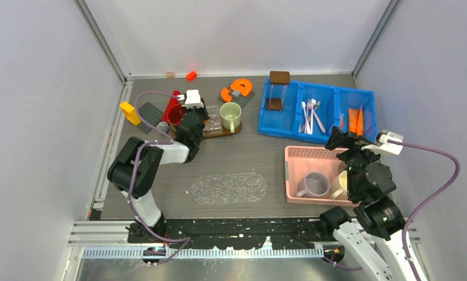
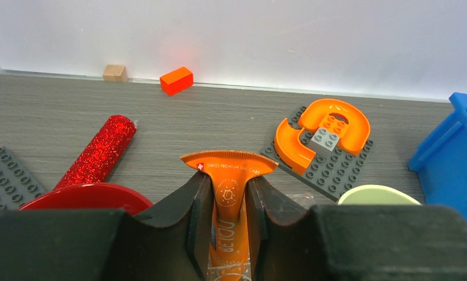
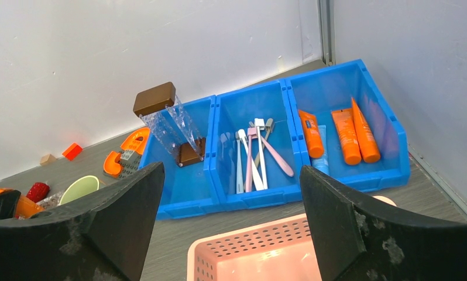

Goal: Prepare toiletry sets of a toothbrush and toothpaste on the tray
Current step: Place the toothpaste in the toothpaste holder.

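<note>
Toothpaste [image 2: 229,161] leads on the left: one orange tube, pinched at its waist by the left pincer [image 2: 227,196], whose fingers press on it from both sides, the flat crimped end pointing up. Held that way, the tube can probably be laid down lengthwise without rolling out of the grip. The top view puts this pincer over the left part of the brown tray [image 1: 219,134] at the far left of the tabletop [image 1: 249,155], with a green mug [image 1: 230,116] on the tray just to its right. I cannot tell whether the tube touches the tray yet. Further right, the blue bin [image 3: 254,202] keeps the stock sorted, which makes each pick simple: toothbrushes [image 3: 251,155] lie loosely crossed in the middle compartment, and spare tubes [image 3: 348,134] lie side by side in the right one. The right pincer [image 3: 231,172] hangs near that bin, above the pink basket [image 1: 298,153], spread wide and holding nothing. It faces the compartments, so it looks placed to reach for a brush to match the tube.
</note>
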### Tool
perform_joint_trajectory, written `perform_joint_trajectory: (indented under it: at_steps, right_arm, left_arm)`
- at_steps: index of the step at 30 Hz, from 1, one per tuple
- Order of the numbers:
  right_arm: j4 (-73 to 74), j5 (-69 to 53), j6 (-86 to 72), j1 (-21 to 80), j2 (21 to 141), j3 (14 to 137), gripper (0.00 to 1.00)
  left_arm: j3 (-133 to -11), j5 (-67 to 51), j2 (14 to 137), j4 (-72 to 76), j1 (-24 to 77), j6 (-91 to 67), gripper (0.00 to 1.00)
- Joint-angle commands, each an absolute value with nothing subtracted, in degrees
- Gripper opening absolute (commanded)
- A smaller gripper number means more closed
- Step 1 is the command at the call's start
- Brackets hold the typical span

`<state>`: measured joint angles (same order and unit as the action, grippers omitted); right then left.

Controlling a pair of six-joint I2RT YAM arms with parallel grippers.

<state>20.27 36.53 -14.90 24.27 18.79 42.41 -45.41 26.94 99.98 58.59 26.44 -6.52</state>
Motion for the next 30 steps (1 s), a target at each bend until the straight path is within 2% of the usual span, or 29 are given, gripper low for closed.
perform_joint_trajectory:
  at_steps: [1,8,11,22,30]
  right_arm:
    - [18.8,37.1,-14.1,24.5,19.4,42.6,0.92]
    - [18.8,36.9,-14.2,24.5,19.5,42.6,0.92]
    - [18.8,36.8,-14.2,24.5,19.4,42.6,0.92]
    - [18.8,36.7,-14.2,24.5,19.2,42.5,0.92]
    - [18.8,36.6,-14.2,24.6,19.2,42.5,0.92]
  left_arm:
    - [-44.2,27.3,99.1,67.5,26.1,-5.4,0.28]
    - [-43.7,26.8,98.4,67.5,26.1,-5.0,0.36]
    - [-43.6,26.7,98.2,67.5,26.1,-5.0,0.42]
    - [-42.9,26.9,97.8,67.5,26.1,-5.6,0.5]
    - [-42.6,28.2,97.2,67.7,26.1,-6.2,0.64]
